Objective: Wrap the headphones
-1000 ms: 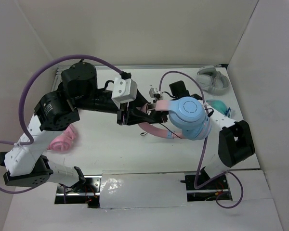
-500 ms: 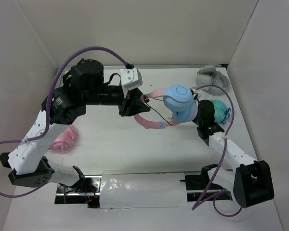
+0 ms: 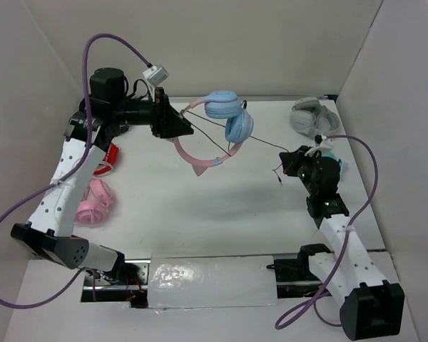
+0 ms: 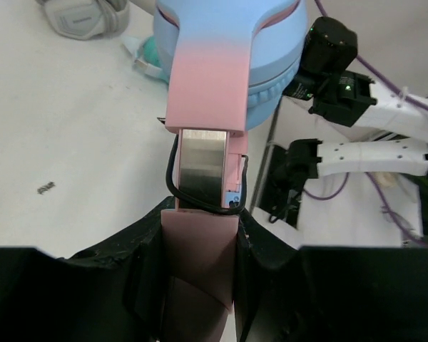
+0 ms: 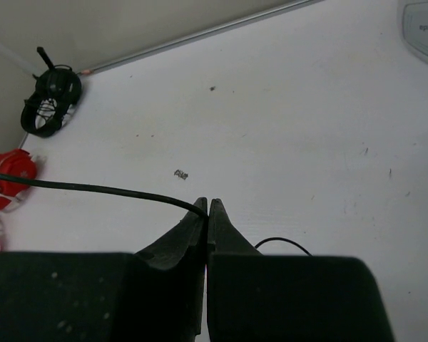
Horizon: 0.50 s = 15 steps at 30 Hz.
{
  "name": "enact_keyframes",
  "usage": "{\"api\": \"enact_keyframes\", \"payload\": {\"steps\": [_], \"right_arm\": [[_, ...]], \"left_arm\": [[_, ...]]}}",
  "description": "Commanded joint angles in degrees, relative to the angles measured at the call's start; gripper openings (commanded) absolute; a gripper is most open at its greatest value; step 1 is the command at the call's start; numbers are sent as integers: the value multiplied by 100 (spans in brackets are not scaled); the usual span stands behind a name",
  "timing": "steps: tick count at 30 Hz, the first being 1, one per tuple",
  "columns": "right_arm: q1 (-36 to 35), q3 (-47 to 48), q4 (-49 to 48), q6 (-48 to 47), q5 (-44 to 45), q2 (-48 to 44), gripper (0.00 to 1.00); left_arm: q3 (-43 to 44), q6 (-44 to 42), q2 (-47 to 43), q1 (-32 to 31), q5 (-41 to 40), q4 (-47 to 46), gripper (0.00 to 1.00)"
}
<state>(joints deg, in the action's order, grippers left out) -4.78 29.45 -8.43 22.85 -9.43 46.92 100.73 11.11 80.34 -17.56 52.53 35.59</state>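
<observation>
The headphones (image 3: 227,116) have light blue ear cups and a pink headband (image 3: 192,160) with small cat ears. They hang above the table at the back centre. My left gripper (image 3: 180,130) is shut on the headband, which fills the gap between the jaws in the left wrist view (image 4: 200,263). The thin dark cable (image 3: 260,142) loops once round the metal slider (image 4: 201,169) and runs taut to my right gripper (image 3: 288,161). In the right wrist view, the right gripper (image 5: 207,204) is shut on the cable (image 5: 93,189) at its tips.
Grey-white headphones (image 3: 315,117) and a teal object (image 3: 329,152) lie at the back right. All-pink headphones (image 3: 94,203) and a red object (image 3: 111,154) lie at the left. A black bundle (image 5: 51,100) sits by the back wall. White walls enclose the table.
My left arm has lowered the headphones back and to the left. My right arm has pulled away right, now pinching the cable and drawing it taut.
</observation>
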Motion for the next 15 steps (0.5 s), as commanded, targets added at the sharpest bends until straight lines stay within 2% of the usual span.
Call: {"api": "enact_keyframes", "payload": {"steps": [1,3,4,6,9,10,13,14,15], "right_arm": [[196,-10,630,-95,93,10,0],[179,25,649,-175,-259,246,0],[153,8,623,-211,-600,300,0],[-66,-106,413,-289,-752,397,0],[-548,16,543,-613,-613,546,0],[-699,104,666,-633,-212,573,0],[-1209,219,1044,-765,430,503,0],[-1297,210,1114,-782,486,355,0],[-1394,236,1306,-765,573,258,0]], "left_arm": [[-35,828,-36,463,1214,-1280,0],[-132,1111,-18,648,1373,-1571,0],[-193,1391,0,849,1574,-1738,0],[-229,1656,87,1008,2119,-2161,0],[-211,1920,272,1018,2261,-2320,0],[-229,1956,359,1018,2314,-2338,0],[-177,1852,465,948,1719,-2119,0],[-107,1685,509,878,968,-1718,0],[51,1614,596,851,578,-1514,0]]}}
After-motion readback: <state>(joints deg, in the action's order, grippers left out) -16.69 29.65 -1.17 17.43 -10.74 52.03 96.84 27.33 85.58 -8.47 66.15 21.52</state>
